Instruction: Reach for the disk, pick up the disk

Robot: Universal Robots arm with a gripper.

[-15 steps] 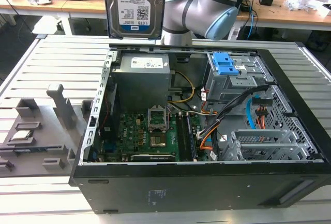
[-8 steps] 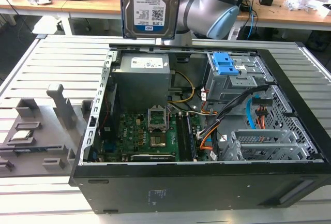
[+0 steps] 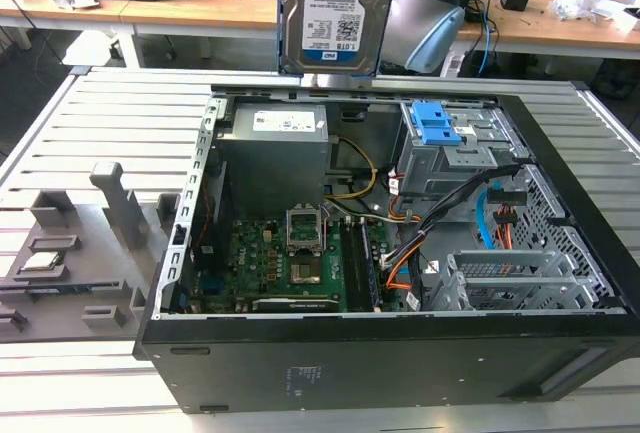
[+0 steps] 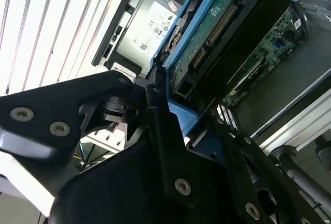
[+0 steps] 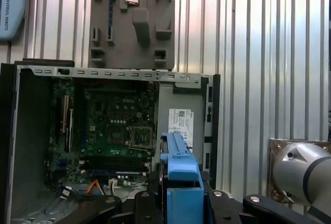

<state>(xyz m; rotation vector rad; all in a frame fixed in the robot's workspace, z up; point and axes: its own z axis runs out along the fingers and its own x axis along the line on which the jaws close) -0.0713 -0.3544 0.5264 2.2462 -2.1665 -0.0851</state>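
Observation:
The disk (image 3: pixel 335 13), silver with a white-and-blue barcode label, hangs upright in the air above the back edge of the open computer case (image 3: pixel 350 363) in the exterior view. My gripper (image 5: pixel 181 199) is shut on it, with the black fingers (image 4: pixel 161 111) clamped on its blue bracket (image 5: pixel 178 175). The second wrist view shows the disk's green circuit-board underside (image 4: pixel 217 25) inside the blue frame. The upper end of the disk, where the fingers grip, is cut off by the exterior view's edge.
Directly below stand the grey power supply box (image 3: pixel 275 153), the motherboard (image 3: pixel 290 253) and a drive cage with blue latches (image 3: pixel 437 125). A grey fixture block (image 3: pixel 70 253) lies on the slatted table at the exterior view's left. Wooden desks line the back.

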